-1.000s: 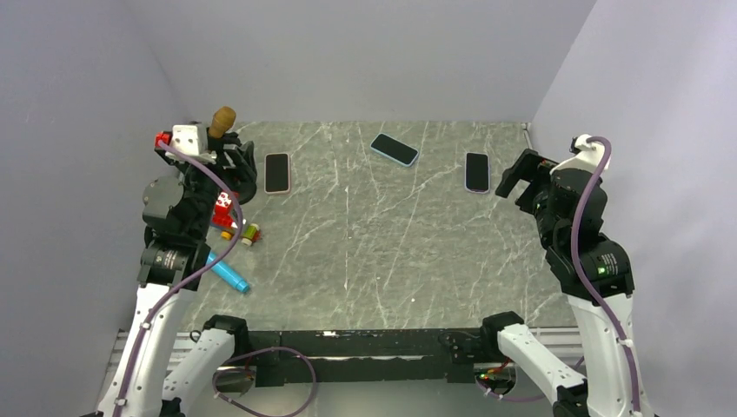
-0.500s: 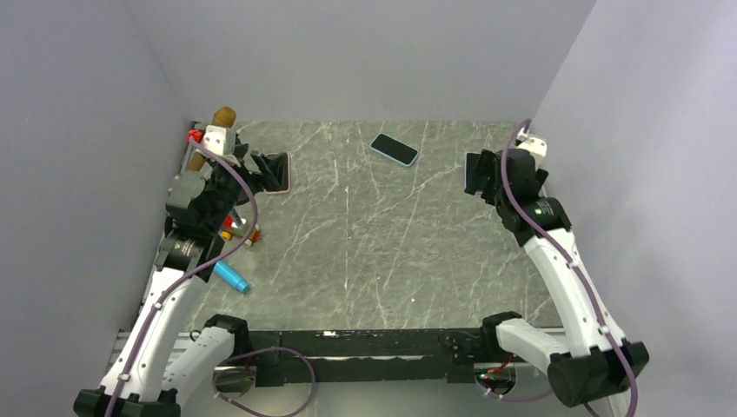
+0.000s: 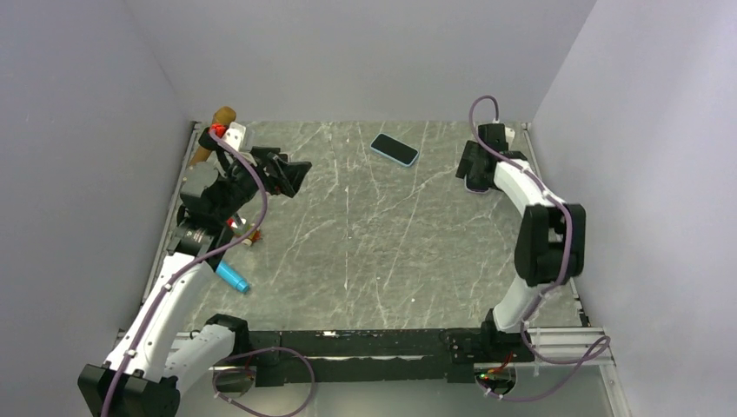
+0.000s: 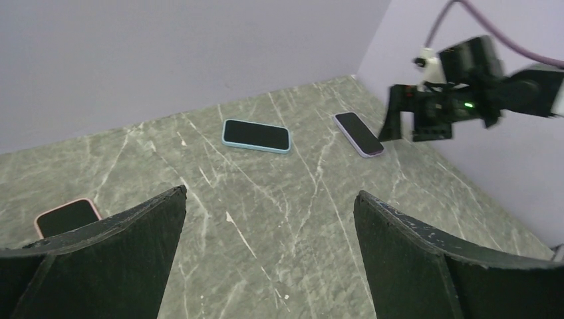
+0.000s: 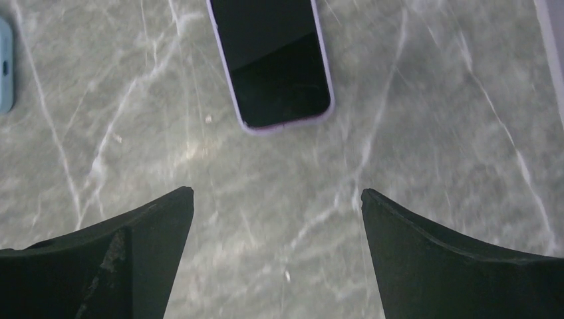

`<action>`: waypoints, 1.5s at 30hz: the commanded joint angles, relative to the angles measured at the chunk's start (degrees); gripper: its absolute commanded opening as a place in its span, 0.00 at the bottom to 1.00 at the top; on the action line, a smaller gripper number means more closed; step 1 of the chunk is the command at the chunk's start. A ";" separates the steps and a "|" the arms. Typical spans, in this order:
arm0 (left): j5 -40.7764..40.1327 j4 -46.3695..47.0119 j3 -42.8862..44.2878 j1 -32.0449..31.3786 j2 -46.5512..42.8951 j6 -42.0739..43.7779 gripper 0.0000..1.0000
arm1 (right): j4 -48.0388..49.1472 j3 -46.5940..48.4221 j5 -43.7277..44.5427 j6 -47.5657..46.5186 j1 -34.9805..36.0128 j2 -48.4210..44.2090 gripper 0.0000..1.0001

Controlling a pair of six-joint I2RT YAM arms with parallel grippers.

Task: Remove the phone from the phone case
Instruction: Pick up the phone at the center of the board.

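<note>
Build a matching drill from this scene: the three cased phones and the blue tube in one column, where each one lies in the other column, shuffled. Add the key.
Things
1. pink-cased phone
2. light-blue-cased phone
3. lilac-cased phone
4. blue tube

Places
A. just ahead of the open right claw
B. far middle of the table
C. left side, nearest the front edge
D. far left, below the open left claw

Pairs: 1-D, 2-B, 3-A, 4-C
</note>
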 commanded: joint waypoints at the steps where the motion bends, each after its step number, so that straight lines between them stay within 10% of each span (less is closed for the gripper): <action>1: 4.55 3.98 0.02 -1.16 0.04 -0.31 0.99 | 3.67 9.33 -3.53 -5.62 -0.72 7.62 0.99; 26: 7.71 2.81 1.26 -6.13 4.49 -0.91 0.99 | -1.62 34.46 7.85 -17.68 -1.97 37.80 1.00; 39: 8.34 2.95 1.33 -6.21 5.53 -2.54 0.99 | -9.36 38.55 -17.63 -12.53 -8.31 42.53 0.99; 45: 7.87 1.19 2.42 -6.21 6.60 -3.30 0.99 | -12.85 42.00 -19.06 -12.32 -8.00 45.23 0.69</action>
